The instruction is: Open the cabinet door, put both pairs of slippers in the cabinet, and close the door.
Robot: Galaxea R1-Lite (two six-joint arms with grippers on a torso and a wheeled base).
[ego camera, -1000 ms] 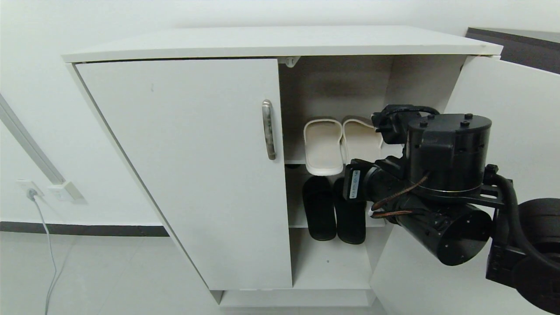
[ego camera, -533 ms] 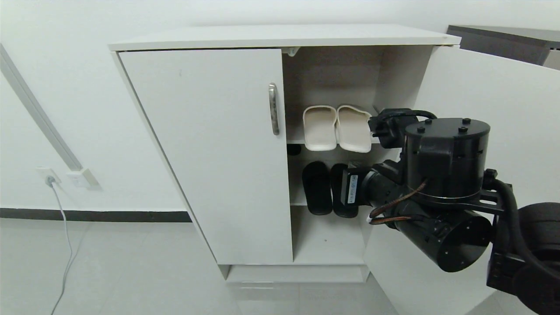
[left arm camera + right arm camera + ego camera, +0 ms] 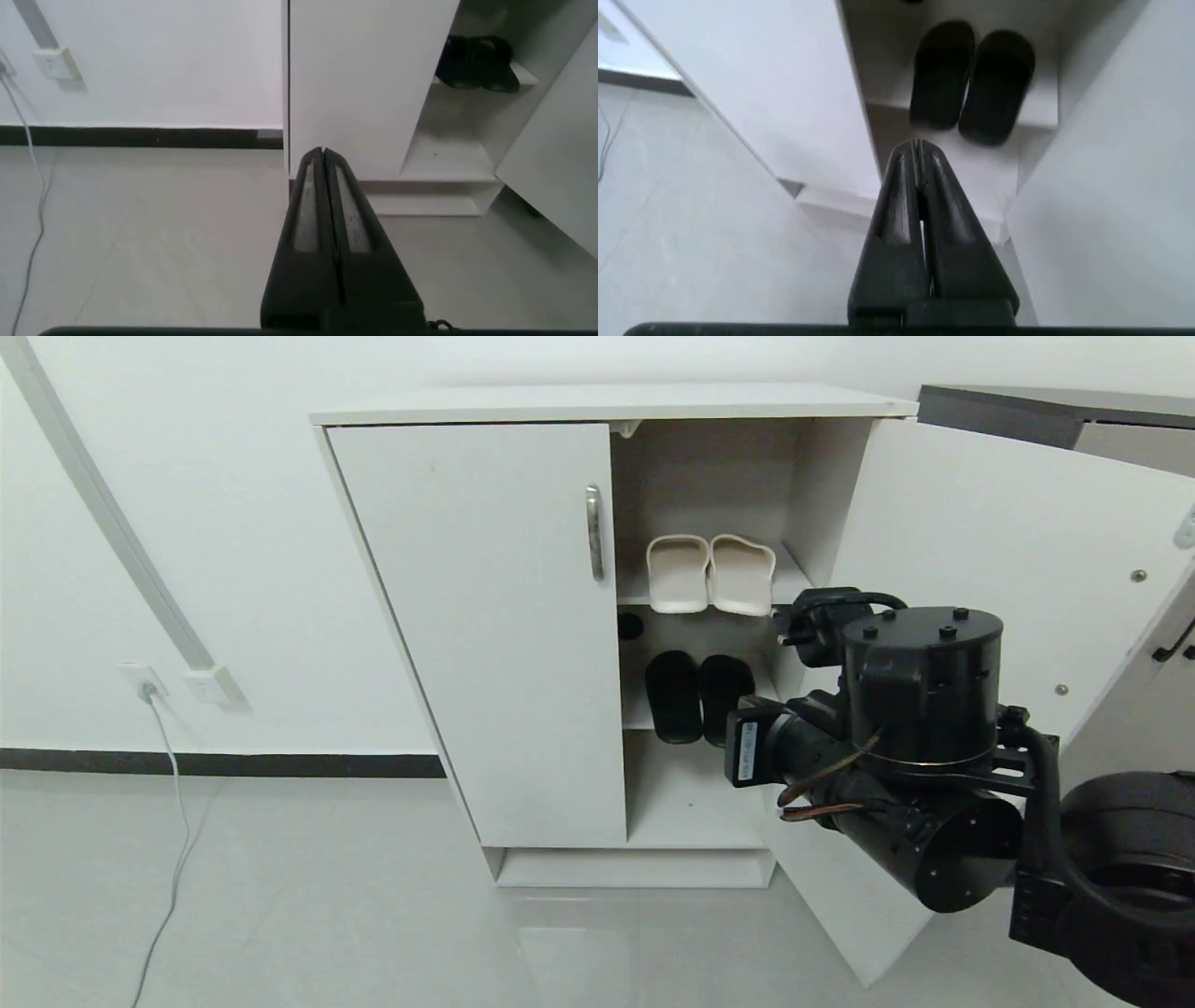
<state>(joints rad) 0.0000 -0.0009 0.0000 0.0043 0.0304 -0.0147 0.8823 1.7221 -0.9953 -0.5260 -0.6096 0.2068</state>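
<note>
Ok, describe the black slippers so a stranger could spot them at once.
Find the white cabinet with its right door swung open. On its middle shelf lie the black slippers, side by side. The white slippers sit one shelf higher; these are the dark, lower pair.

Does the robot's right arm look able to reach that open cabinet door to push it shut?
Probably yes. The open door stands right beside the right arm, with nothing between them. The right gripper, shut, points toward the black slippers, so it would have to turn first.
</note>
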